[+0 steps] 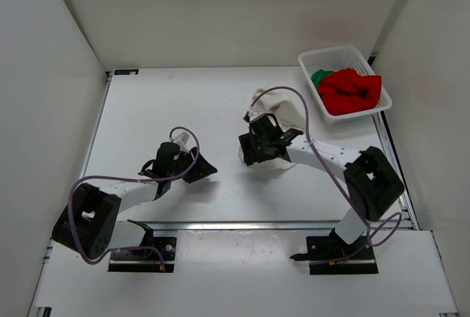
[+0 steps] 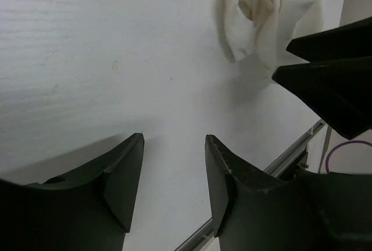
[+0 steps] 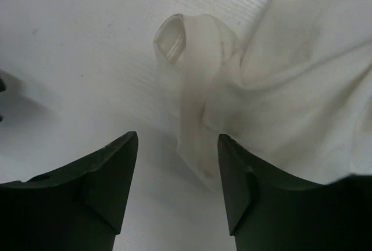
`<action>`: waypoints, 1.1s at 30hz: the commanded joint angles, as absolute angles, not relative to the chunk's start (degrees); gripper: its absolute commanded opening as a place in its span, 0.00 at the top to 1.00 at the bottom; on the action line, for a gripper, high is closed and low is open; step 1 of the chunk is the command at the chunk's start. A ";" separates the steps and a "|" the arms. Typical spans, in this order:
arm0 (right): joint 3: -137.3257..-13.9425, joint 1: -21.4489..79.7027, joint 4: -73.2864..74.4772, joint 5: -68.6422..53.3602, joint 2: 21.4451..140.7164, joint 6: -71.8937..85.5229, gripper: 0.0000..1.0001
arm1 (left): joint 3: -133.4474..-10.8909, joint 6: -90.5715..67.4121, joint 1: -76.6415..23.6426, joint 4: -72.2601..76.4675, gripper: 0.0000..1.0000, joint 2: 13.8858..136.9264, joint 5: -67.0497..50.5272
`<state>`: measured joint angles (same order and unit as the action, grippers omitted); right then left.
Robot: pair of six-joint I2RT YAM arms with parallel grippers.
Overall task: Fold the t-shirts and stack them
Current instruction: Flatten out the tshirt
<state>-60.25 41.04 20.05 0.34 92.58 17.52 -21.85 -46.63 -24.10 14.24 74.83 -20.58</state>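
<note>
Left gripper [image 2: 174,146]: released, empty, over table [image 1: 161,111]
Right gripper [image 3: 177,140]: jaws apart above sleeve [image 3: 195,59] of crumpled white t-shirt [image 1: 283,108], mid-table
Basket [image 1: 334,54]: holds red t-shirt [image 1: 352,91] and green t-shirt [image 1: 320,77], far right
Risk: pinching the sleeve alone would likely bunch the shirt

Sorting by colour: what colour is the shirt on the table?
A cream-white crumpled cloth t-shirt; clearest in right wrist view.

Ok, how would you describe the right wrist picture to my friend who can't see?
A crumpled cream t-shirt lies on a white table, one twisted sleeve trailing towards the camera. At the bottom, the right gripper has its two dark fingers open, the sleeve's end just between them.
</note>
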 commanded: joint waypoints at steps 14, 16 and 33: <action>-77.78 46.32 25.23 23.21 108.98 9.58 0.53 | -16.35 -47.81 -19.07 17.76 0.43 66.10 -24.96; -78.31 46.06 26.01 21.11 109.60 9.14 0.54 | -16.17 -47.90 -18.90 18.10 0.43 65.75 -25.48; -116.50 43.95 35.05 15.12 108.98 1.24 1.00 | -16.26 -50.18 -15.65 19.86 0.46 67.15 -26.72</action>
